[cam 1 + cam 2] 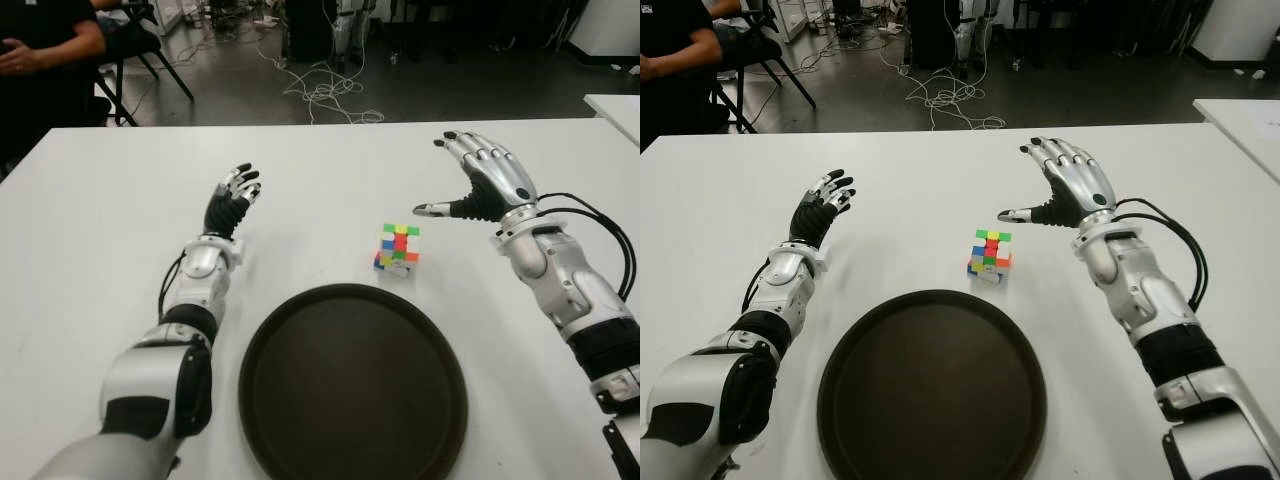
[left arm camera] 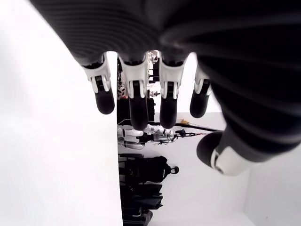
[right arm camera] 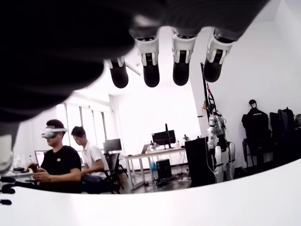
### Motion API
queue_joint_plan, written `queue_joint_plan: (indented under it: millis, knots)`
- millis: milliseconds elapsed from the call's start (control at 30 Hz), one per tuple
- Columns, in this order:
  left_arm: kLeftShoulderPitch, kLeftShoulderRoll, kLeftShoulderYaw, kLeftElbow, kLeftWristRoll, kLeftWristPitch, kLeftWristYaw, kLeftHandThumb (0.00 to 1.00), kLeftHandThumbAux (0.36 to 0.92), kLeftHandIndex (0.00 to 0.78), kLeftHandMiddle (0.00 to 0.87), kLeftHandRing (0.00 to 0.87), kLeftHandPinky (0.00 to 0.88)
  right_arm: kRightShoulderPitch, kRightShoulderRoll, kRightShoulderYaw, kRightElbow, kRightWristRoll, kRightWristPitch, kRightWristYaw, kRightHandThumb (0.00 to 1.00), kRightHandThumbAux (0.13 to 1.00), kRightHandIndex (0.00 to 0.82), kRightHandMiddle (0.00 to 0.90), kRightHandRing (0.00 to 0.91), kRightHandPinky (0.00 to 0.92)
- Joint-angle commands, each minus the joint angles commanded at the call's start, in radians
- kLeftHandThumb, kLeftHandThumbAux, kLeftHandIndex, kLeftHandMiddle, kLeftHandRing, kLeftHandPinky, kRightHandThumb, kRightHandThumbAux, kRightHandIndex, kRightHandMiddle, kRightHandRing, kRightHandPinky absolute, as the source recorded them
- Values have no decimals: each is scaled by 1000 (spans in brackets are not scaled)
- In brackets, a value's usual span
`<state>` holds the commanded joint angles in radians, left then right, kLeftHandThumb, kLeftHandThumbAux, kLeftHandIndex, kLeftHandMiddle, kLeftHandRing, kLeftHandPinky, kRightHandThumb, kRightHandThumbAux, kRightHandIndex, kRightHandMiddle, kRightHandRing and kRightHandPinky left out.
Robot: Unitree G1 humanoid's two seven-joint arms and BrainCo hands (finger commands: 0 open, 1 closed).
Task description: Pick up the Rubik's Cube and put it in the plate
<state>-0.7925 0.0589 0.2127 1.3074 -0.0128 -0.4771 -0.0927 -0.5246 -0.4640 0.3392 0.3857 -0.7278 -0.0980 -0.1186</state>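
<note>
Cube: the Rubik's Cube (image 1: 398, 249) sits on the white bench (image 1: 90, 240), just beyond the far rim of the plate and a little to my right of its middle. It touches neither of my hands.
Plate: the round dark plate (image 1: 300, 320) lies flat on the bench close in front of me, between my two forearms, with nothing in it.
Right hand: my right hand (image 1: 487, 180) is to the right of the cube and a little farther out, near it but apart. The fingers are spread and extended, and the thumb (image 1: 432, 209) points sideways toward the cube. It grips nothing; my right wrist view shows the fingertips (image 3: 151, 75) hanging free with only the room behind them.
Left hand: my left hand (image 1: 232, 203) shows to the left of the cube, well apart from it, with the fingers stretched out forward and holding nothing. In my left wrist view the fingertips (image 2: 137, 113) are loose and unclenched.
Background: a person (image 1: 40, 60) in dark clothes sits past the far left corner of the bench, and loose cables (image 1: 325, 95) lie on the floor beyond its far edge.
</note>
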Motion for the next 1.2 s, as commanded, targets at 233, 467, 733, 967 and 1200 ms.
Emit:
queue_joint_plan:
  millis: [233,467,733,967,1200]
  knots:
    - [4,2,-8,-2,7,-17,-9,1,609,156,182,138,108,0,17,28,9,-6,-15,22,0,369,0,43,38,53]
    - [3,2,-4,-2,3,-14,-17,10,608,150,177,136,105,-4,22,45,6,-13,-18,51,0,400,0,47,47,57]
    - [3,0,0,-2,-1,-16,-17,18,628,144,177,139,109,-5,24,60,7,-28,-12,66,0,411,0,44,45,61]
    - [2,2,0,-3,-1,-14,-27,13,631,134,169,136,109,-4,27,63,-3,-37,3,79,0,412,0,38,45,63]
    - [0,8,-8,0,9,-1,-22,27,667,121,161,130,107,-3,34,65,-9,-49,13,74,0,408,0,49,56,70]
